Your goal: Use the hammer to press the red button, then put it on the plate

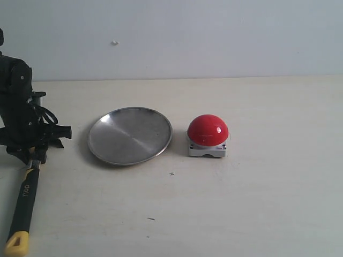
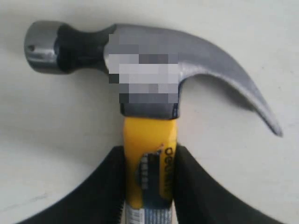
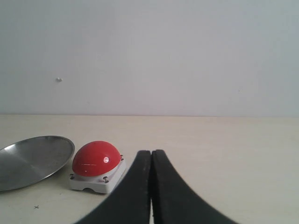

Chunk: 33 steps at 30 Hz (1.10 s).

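Observation:
The hammer (image 1: 25, 195) lies along the table's far left edge, its yellow end nearest the camera. My left gripper (image 1: 32, 159) is shut on its yellow neck just below the steel head. In the left wrist view both black fingers (image 2: 100, 186) press the sides of the hammer (image 2: 149, 135), and my left gripper (image 2: 149, 161) holds it. The silver plate (image 1: 129, 135) sits right of that arm, bare. The red button (image 1: 208, 130) stands right of the plate. My right gripper (image 3: 151, 156) is shut on nothing, some way from the red button (image 3: 96, 158) and the plate (image 3: 32, 158); it is out of the exterior view.
A pale wall (image 1: 214, 37) backs the light table (image 1: 257, 203). A small gap separates plate and button. The left arm's black body (image 1: 16, 96) rises at the table's left edge.

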Each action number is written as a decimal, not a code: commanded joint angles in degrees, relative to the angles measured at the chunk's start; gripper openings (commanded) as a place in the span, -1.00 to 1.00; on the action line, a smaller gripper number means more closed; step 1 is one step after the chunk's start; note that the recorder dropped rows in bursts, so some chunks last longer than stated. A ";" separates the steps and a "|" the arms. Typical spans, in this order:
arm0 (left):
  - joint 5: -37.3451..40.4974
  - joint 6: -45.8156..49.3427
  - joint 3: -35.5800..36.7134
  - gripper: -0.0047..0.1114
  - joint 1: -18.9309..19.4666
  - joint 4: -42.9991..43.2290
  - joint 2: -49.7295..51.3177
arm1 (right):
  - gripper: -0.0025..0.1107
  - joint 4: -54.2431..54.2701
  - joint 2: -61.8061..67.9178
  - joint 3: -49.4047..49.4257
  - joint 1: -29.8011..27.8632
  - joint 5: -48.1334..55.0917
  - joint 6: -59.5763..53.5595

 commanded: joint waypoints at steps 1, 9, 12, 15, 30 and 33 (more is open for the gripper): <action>0.35 0.62 0.27 -0.92 0.12 0.33 0.46 | -0.96 0.04 -0.26 0.25 -0.37 0.52 -0.20; 0.59 3.16 0.27 -0.92 0.12 0.43 0.46 | -0.96 0.04 -0.26 0.25 -0.37 0.52 -0.20; 0.73 5.16 0.27 -0.92 0.12 -0.75 0.46 | -0.96 0.04 -0.26 0.25 -0.37 0.52 -0.20; 0.86 10.18 0.27 -0.92 0.36 -5.36 0.46 | -0.96 0.04 -0.26 0.25 -0.37 0.52 -0.20; 4.82 13.86 0.07 -0.92 0.36 -6.16 -2.26 | -0.96 0.04 -0.26 0.25 -0.37 0.52 -0.20; 5.11 14.64 0.07 -0.92 0.50 -6.16 -2.87 | -0.96 0.04 -0.26 0.25 -0.37 0.52 -0.20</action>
